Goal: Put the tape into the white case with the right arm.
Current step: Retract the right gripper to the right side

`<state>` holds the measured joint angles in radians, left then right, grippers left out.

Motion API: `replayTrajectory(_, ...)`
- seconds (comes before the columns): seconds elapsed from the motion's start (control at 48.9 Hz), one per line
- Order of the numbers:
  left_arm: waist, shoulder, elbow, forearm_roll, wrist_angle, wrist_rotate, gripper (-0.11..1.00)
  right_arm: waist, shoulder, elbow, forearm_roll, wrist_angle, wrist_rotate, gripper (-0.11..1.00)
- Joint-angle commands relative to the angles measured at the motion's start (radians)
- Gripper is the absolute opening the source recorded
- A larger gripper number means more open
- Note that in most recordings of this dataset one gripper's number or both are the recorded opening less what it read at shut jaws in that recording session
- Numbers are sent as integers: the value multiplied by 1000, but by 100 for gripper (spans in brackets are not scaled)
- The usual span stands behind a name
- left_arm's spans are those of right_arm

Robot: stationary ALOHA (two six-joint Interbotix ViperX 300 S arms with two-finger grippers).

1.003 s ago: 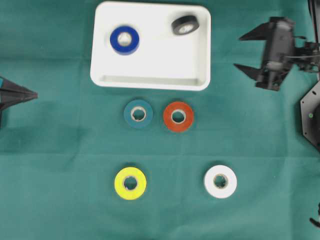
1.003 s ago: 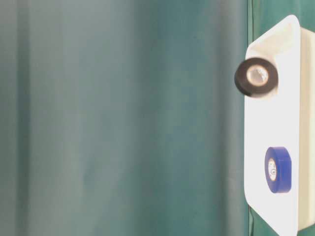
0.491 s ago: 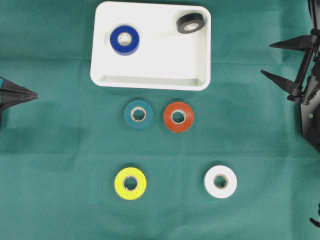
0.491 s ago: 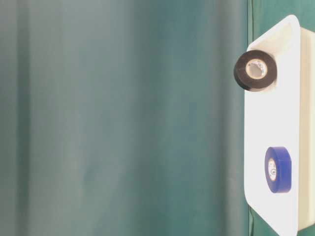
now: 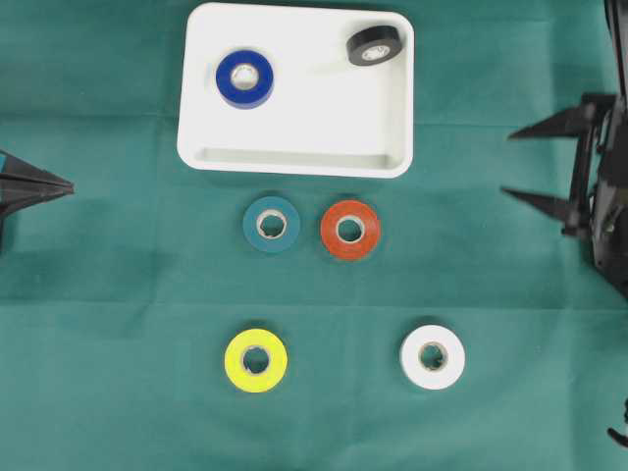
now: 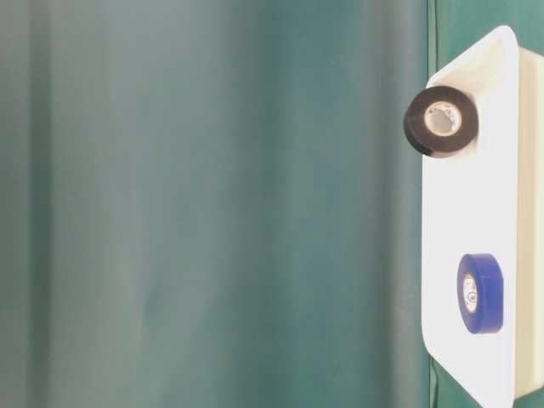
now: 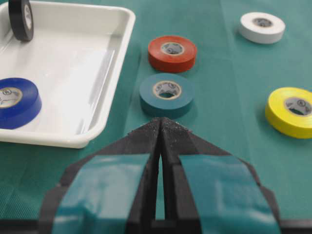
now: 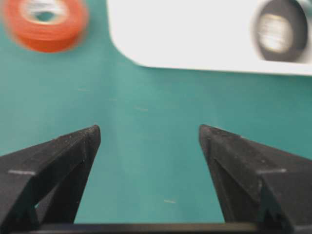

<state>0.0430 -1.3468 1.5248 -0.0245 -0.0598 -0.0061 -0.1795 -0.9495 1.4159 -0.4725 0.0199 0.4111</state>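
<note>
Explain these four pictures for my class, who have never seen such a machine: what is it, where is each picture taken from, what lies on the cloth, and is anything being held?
It is a robot with two arms, each ending in a two-fingered gripper.

One picture looks straight down on the green cloth. One looks from table height and appears turned sideways. The other two come from cameras on the wrists, looking out along the fingers.

The white case holds a blue tape lying flat and a black tape standing on edge in a corner. On the cloth lie four more rolls: teal tape, orange tape, yellow tape and white tape.

The left gripper is shut with nothing in it. The right gripper stands open at the right edge, beside the case, with only cloth between its fingers. Nothing is held.
</note>
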Motion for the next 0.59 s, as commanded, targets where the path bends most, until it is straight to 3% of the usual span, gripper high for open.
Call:
replayTrajectory(0.0, 3, 8, -12, 0, -5, 0, 0, 71, 15, -18, 2, -9, 17, 53)
replayTrajectory(0.184, 3, 6, -12, -2, -5, 0, 0, 179, 15, -15, 0, 0, 23, 53)
replayTrajectory(0.573, 3, 8, -14, 0, -5, 0, 0, 184, 83, -29, 0, -2, 25, 52)
